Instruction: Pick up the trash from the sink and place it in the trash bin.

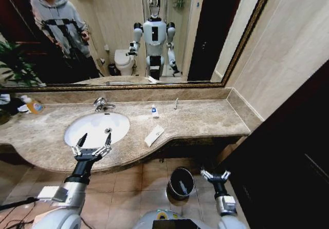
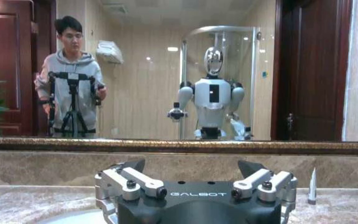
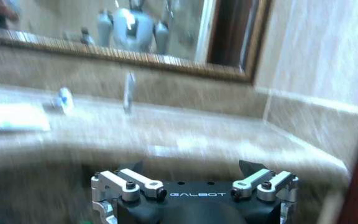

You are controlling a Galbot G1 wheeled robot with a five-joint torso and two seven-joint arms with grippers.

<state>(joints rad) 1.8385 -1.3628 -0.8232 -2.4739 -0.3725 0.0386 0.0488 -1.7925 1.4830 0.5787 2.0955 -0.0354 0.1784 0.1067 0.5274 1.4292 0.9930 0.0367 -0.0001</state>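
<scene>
Left gripper (image 1: 93, 144): spread wide, holding nothing, over the near rim of the sink (image 1: 77, 128).
Right gripper (image 1: 216, 175): fingers wide apart, at about counter height in front of the counter, at the bin's 3 o'clock.
Flat white packet (image 1: 154, 135): on the marble counter (image 1: 205, 121), at 3 o'clock from the left gripper, apart from it.
Small white-blue tube (image 1: 154, 111): farther back, near the wall.
Thin grey stick (image 1: 176, 103): upright, at 3 o'clock from the tube.
Bin contents: a white item lies inside.

Orange-liquid bottle (image 1: 34, 105) – near a plant (image 1: 14, 64).
</scene>
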